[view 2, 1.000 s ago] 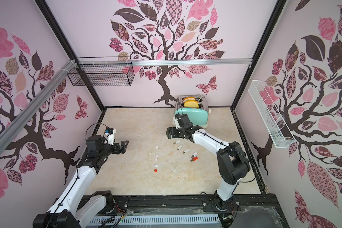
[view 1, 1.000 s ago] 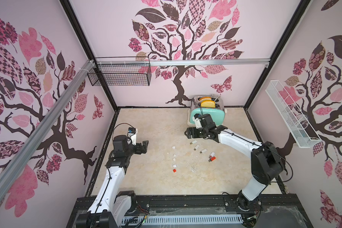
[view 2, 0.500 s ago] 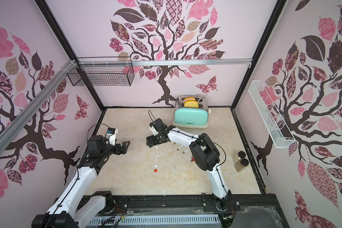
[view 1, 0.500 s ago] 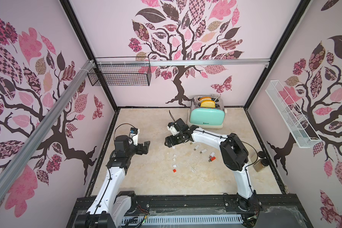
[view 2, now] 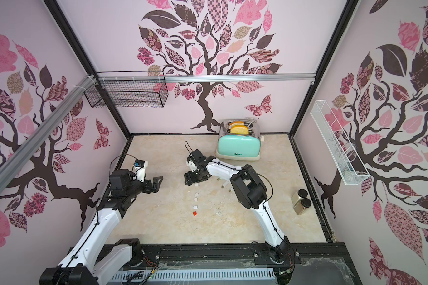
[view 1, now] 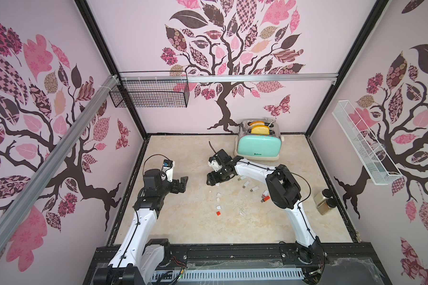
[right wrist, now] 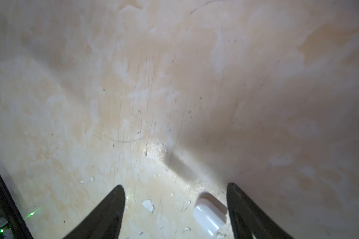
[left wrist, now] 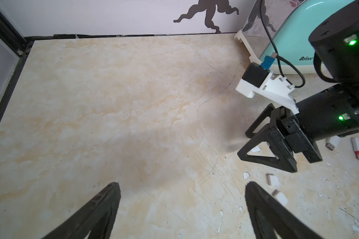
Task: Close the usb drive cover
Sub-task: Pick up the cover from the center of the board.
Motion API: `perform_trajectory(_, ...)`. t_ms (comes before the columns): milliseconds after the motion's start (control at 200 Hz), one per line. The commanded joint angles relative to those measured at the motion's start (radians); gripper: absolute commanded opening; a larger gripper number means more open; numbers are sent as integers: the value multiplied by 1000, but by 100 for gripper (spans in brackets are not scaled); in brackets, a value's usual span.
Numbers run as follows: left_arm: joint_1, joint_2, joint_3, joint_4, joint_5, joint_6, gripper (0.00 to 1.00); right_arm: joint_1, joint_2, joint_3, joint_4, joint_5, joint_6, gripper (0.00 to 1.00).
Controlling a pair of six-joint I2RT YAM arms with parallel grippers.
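Several white usb drives (view 1: pixel 254 189) and a red one (view 1: pixel 265 198) lie uncapped on the beige floor, right of centre. Loose white covers (view 1: pixel 218 196) and a red cover (view 1: pixel 218 213) lie in a short row further left. My right gripper (view 1: pixel 213 179) is low over the far end of that row, open. In the right wrist view a white cover (right wrist: pixel 208 215) lies on the floor between its fingers (right wrist: pixel 243 207), close to one of them, apart from both. My left gripper (view 1: pixel 183 183) hovers open and empty to the left.
A mint toaster (view 1: pixel 257 145) with bread stands at the back. Two spice jars (view 1: pixel 324 201) stand at the right edge. A black wire basket (view 1: pixel 148 95) and a white rack (view 1: pixel 363 145) hang on the walls. White flakes dot the floor.
My right arm has swung left from beside the toaster to the far end of the cover row, and its jaws have narrowed. The left arm has stayed put.
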Motion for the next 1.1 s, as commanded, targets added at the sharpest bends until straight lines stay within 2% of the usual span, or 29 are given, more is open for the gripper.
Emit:
perform_trajectory(0,4,-4,5,6,3,-1,98,6,8,12,-51,13,-32,76)
perform_trajectory(520,4,-18,-3,19,20,-1,98,54,-44,-11,-148,167,-114,63)
perform_trajectory(660,4,-16,2,13,6,-5,98,66,-30,45,-211,227,-117,60)
perform_trajectory(760,-2,-21,-4,20,16,2,98,67,-28,72,-236,268,-88,59)
perform_trajectory(875,0,-14,5,11,3,-5,98,69,7,192,-366,315,-17,51)
perform_trajectory(1095,-6,-11,4,17,4,-8,98,96,30,278,-434,355,150,50)
